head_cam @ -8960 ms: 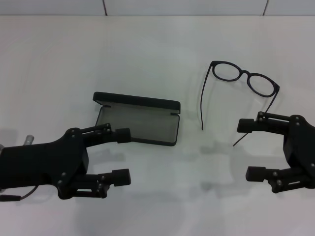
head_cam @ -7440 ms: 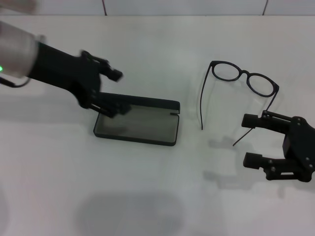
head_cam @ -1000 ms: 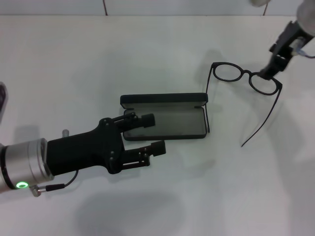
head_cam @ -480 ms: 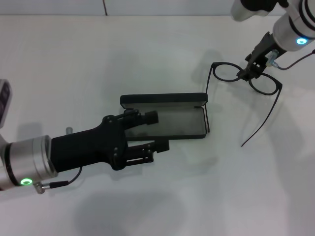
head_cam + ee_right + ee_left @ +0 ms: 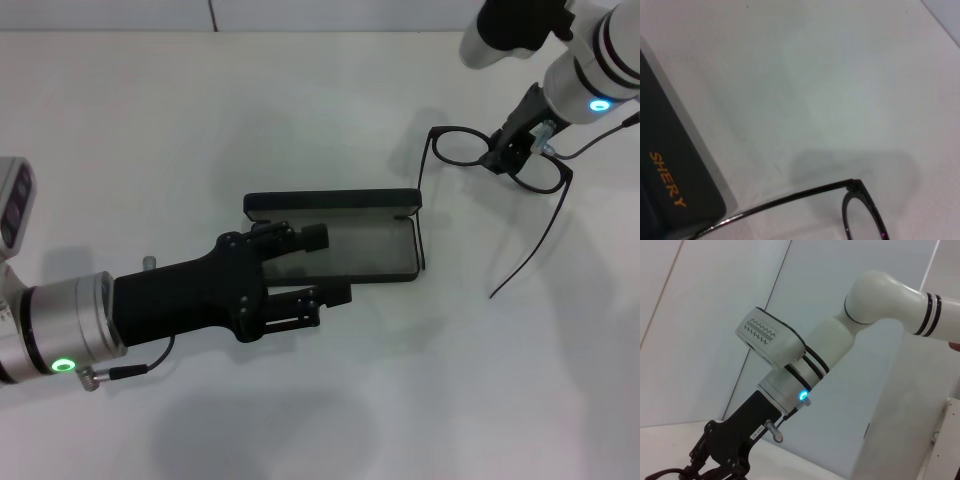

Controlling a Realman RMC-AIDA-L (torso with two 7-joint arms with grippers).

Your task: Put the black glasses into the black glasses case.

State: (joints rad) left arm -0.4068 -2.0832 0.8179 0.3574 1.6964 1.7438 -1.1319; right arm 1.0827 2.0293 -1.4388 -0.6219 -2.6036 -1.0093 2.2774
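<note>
The glasses (image 5: 500, 165) lie unfolded on the white table (image 5: 300, 100), just right of the case (image 5: 340, 240), with one temple arm running down alongside the case's right end. You have the right gripper (image 5: 505, 150) down at the bridge between the two lenses; you cannot tell whether its jaws are apart or clamped on the frame. The case lies open, lid raised along the far edge, grey lining showing. Your left gripper (image 5: 325, 265) sits over the case's near left corner, jaws apart, one finger over the lining and one in front of the near edge.
</note>
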